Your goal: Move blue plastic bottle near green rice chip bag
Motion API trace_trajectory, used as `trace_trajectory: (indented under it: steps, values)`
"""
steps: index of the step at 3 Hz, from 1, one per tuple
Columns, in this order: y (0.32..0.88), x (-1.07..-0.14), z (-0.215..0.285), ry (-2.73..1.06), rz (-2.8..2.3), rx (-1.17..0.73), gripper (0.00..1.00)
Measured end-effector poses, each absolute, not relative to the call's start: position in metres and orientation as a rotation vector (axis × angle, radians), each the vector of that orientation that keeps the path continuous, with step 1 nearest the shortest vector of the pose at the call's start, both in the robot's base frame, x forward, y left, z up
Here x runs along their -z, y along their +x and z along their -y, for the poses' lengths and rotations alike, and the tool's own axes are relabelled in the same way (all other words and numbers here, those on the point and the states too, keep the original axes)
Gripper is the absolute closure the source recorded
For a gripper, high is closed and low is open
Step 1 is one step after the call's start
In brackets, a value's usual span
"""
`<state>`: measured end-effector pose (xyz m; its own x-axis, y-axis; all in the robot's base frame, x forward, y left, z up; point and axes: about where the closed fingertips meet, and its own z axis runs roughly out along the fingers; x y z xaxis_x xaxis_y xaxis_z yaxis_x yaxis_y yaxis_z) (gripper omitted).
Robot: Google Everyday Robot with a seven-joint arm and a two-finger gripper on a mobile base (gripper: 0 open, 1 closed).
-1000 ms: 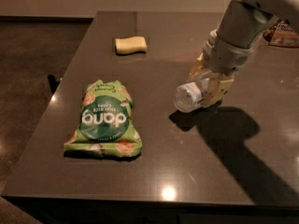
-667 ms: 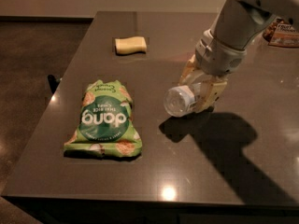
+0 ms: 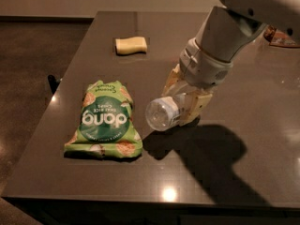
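The green rice chip bag (image 3: 105,120) lies flat on the dark table (image 3: 234,172), at its left front. The blue plastic bottle (image 3: 161,113) is held on its side just right of the bag, its round end facing the camera, a little above the table with a shadow under it. My gripper (image 3: 183,102) is shut on the bottle, with tan fingers (image 3: 196,108) on both sides of it. The white arm comes in from the upper right. A small gap shows between bottle and bag.
A tan sponge-like block (image 3: 131,45) lies at the back of the table, beyond the bag. A brownish object (image 3: 281,36) sits at the far right edge. The table's left edge drops to the dark floor.
My gripper has carried the bottle to the left and slightly toward the front, closer to the bag. The bag and the tan block have not moved.
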<state>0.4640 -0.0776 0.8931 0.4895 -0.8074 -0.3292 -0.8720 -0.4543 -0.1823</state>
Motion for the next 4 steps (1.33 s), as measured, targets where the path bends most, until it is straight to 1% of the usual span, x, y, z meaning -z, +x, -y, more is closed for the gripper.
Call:
trace_trajectory:
  steps: [1, 3, 4]
  values:
    - [0.454, -0.885, 0.061, -2.406, -1.414, -0.241, 0.85]
    - [0.466, -0.875, 0.033, -2.330, -1.474, -0.162, 0.39]
    - [0.465, -0.875, 0.033, -2.329, -1.473, -0.161, 0.16]
